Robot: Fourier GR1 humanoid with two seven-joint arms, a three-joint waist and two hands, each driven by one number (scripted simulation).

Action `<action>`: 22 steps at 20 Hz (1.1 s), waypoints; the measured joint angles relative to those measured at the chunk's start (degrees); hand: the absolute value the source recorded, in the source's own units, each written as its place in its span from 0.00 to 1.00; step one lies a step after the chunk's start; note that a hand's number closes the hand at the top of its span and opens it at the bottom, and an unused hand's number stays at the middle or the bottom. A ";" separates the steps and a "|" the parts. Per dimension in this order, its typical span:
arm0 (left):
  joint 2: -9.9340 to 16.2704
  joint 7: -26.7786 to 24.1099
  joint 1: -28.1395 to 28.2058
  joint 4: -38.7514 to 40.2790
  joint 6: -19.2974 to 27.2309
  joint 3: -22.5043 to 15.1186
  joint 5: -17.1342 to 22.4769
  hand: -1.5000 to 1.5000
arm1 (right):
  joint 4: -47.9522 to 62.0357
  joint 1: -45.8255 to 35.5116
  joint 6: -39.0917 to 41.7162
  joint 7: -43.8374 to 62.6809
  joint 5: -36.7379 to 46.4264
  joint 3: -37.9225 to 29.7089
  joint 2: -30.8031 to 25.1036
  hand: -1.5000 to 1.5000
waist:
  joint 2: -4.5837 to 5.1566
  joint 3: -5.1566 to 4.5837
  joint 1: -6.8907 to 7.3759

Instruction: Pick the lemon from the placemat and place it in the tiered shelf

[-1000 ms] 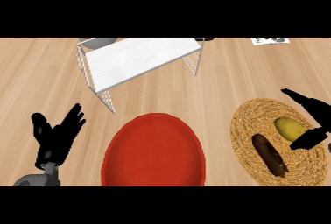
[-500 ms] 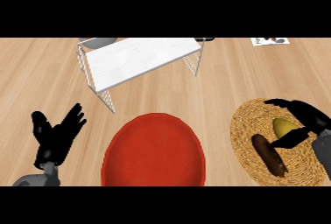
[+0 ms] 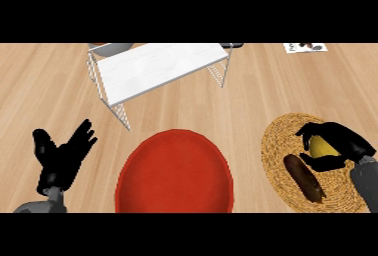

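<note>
A wooden counter (image 3: 295,80) fills the head view, and on it, toward 12 o'clock, stands the white tiered shelf (image 3: 159,67) on thin wire legs, its top panel tilted across the view and bare. At 6 o'clock, nearest the lower edge, lies a large red plate (image 3: 174,172), just right of the robot's left hand. At 4 o'clock sits the round woven placemat (image 3: 284,137), its rim close to the plate's right edge but apart from it. On the placemat, toward its lower middle, rests a long dark brown object (image 3: 304,177), lying slantwise. The left hand (image 3: 63,157) shows at 8 o'clock, resting with its fingers straight, spread and pointing up, touching nothing. The right hand (image 3: 343,142) comes in from the 4 o'clock edge over the placemat, its fingers and thumb curled round the yellow lemon (image 3: 322,147), which is still on or just above the placemat's right half, beside the brown object's upper end; whether it has left the mat cannot be told. At 1 o'clock, by the far edge, lies a small white item with dark marks (image 3: 306,47), too small to make out
</note>
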 measured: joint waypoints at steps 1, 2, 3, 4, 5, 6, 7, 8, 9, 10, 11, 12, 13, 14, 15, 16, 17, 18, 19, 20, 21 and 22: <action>0.07 0.11 -0.10 0.04 0.01 -0.02 -0.15 0.50 | -1.28 -0.70 0.48 1.68 0.54 1.29 1.96 1.00 | -0.04 -0.07 0.04; -0.03 0.17 -0.26 0.14 -0.03 -0.15 -0.20 0.50 | -2.59 -1.55 1.16 3.23 1.25 3.02 4.33 1.00 | -0.14 -0.26 0.22; -0.25 0.33 -0.48 0.08 0.15 -0.46 -0.45 0.50 | -4.07 -2.61 1.99 5.03 2.21 4.94 6.74 1.00 | -0.33 -0.57 0.45; -0.34 0.36 -0.83 0.08 0.09 -0.84 -0.71 0.50 | -5.24 -3.94 2.71 6.89 3.05 6.91 9.70 1.00 | -0.41 -0.76 1.03; -0.59 0.38 -1.25 0.20 0.04 -1.18 -0.83 0.50 | -5.99 -5.25 3.45 8.73 3.80 9.06 13.10 1.00 | -0.31 -0.77 1.72; -0.60 0.72 -1.46 0.10 0.01 -1.50 -1.03 0.50 | -7.01 -6.16 4.00 10.60 4.08 11.33 16.11 1.00 | -0.35 -0.77 2.20; -0.82 0.90 -1.70 0.26 0.06 -1.80 -1.19 0.50 | -8.05 -6.85 4.21 12.89 3.90 13.67 18.77 1.00 | -0.28 -0.63 2.44; -0.66 0.92 -1.90 0.55 -0.21 -1.68 -1.07 0.50 | -9.05 -7.56 4.09 15.46 3.35 15.96 20.98 1.00 | -0.13 -0.41 2.58; -0.70 1.13 -1.88 0.45 -0.21 -1.81 -1.12 0.50 | -10.36 -8.03 3.73 18.06 2.15 18.18 22.74 1.00 | -0.05 -0.20 2.77; -0.89 1.22 -1.99 0.59 -0.13 -1.91 -1.16 0.50 | -11.99 -8.33 3.02 20.49 0.36 20.30 24.13 1.00 | 0.03 -0.03 2.83; -1.21 1.58 -2.39 0.69 0.25 -2.02 -1.28 0.50 | -13.72 -8.85 2.40 23.17 -1.70 22.35 25.22 1.00 | 0.10 0.11 2.80; -1.12 1.63 -2.15 0.54 0.14 -1.87 -1.12 0.50 | -15.84 -9.36 1.35 25.56 -3.63 24.02 26.08 1.00 | 0.12 0.21 2.72; -0.91 1.26 -1.85 0.54 -0.29 -1.77 -0.99 0.50 | -17.77 -9.94 -0.35 28.20 -5.16 26.01 26.75 1.00 | 0.15 0.29 2.70; -1.34 1.07 -1.59 0.59 0.25 -1.94 -1.34 0.50 | -20.50 -10.45 -1.49 30.77 -6.66 27.62 27.28 1.00 | 0.09 0.38 2.41; -1.20 1.31 -1.71 0.55 0.23 -1.77 -1.27 0.50 | -23.19 -11.02 -2.96 33.28 -7.91 29.00 27.70 1.00 | 0.06 0.44 2.12; -1.32 1.63 -1.61 0.35 0.46 -1.85 -1.34 0.50 | -25.68 -11.99 -4.61 36.13 -9.04 30.38 28.02 1.00 | 0.02 0.47 2.04; -1.25 0.98 -1.38 0.82 0.26 -1.56 -1.27 0.50 | -28.41 -13.18 -5.52 38.89 -9.77 31.19 28.28 1.00 | 0.01 0.52 1.70; -1.21 0.44 -1.07 0.93 0.18 -1.54 -1.45 0.50 | -31.24 -14.59 -6.18 42.15 -10.48 31.85 28.48 1.00 | -0.06 0.56 1.44; -1.20 0.83 -1.21 0.78 0.48 -1.48 -1.58 0.50 | -34.12 -15.76 -6.99 45.30 -10.89 32.47 28.65 1.00 | -0.12 0.60 1.13; -1.11 1.06 -1.05 0.67 0.57 -1.14 -1.35 0.50 | -36.85 -16.94 -7.52 48.68 -11.24 32.65 28.77 1.00 | -0.15 0.61 0.89; -0.92 1.17 -0.96 0.57 0.42 -0.93 -1.22 0.50 | -39.40 -18.30 -8.06 52.09 -11.55 32.80 28.87 1.00 | -0.14 0.60 0.71; -0.93 1.16 -0.83 0.46 0.50 -0.83 -1.23 0.50 | -41.50 -20.02 -8.37 55.38 -12.05 32.47 28.94 1.00 | -0.10 0.60 0.61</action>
